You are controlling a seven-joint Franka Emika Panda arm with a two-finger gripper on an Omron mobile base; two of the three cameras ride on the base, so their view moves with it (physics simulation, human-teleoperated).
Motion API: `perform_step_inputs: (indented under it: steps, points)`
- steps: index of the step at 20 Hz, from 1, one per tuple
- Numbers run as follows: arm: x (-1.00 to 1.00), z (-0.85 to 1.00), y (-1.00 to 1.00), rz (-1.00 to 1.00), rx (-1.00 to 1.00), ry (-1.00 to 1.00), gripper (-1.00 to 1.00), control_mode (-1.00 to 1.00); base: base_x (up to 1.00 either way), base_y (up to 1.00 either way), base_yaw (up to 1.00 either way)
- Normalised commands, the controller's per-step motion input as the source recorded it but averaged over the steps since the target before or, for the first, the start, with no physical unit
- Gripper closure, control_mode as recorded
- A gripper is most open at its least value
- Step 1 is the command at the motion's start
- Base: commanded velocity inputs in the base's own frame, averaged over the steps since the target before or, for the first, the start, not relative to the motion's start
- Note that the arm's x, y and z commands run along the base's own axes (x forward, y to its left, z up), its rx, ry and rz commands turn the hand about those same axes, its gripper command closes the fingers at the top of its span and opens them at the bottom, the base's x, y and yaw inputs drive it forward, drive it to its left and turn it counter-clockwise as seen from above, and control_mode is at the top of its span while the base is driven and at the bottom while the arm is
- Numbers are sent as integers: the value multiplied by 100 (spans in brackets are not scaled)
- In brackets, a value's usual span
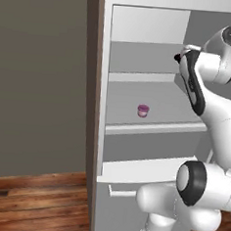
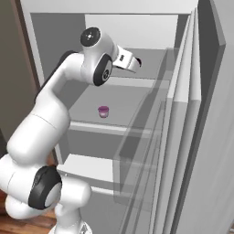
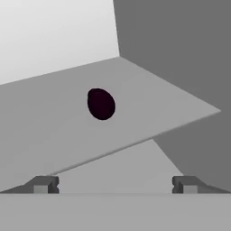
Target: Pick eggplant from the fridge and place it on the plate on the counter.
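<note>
The fridge [image 1: 100,111] stands open, its grey shelves bare but for two small things. The arm [image 2: 41,123] reaches up from the base into the upper part of the fridge, with the gripper [image 3: 115,185] level with the top shelf [image 3: 54,131] and pointing inward.

The gripper's fingers [image 3: 43,185] are spread as wide as they go and hold nothing; both tips sit apart at the bottom of the hand view with clear space between them.

The eggplant [image 3: 101,103] lies on the top shelf, a dark glossy oval ahead of the gripper and a little left of its centre line, well short of the fingers. In the right base view it [image 2: 138,62] peeks out just beyond the hand.

A small pink cup [image 1: 143,110] sits alone on the shelf below and is not part of the job.

As for progress, the task looks early: the fridge is open and the reach is under way, but the eggplant is not yet grasped. Closing in, gripping, withdrawing and carrying it to the plate all remain.
</note>
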Motion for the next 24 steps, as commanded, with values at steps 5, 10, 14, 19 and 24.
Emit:
perform_step_inputs:
  steps: [5, 10, 14, 19, 24]
  points:
    - [48, 0, -9, 0, 0, 0, -100, -100, 0, 0, 0]
    - [53, -2, 0, 0, 0, 0, -100, -100, 0, 0, 0]
    - [54, -6, 0, 0, 0, 0, -100, -100, 0, 0, 0]
    - [42, -8, -6, 0, 0, 0, -100, -100, 0, 0, 0]
    - [28, -13, -15, 0, 0, 0, -100, -100, 0, 0, 0]
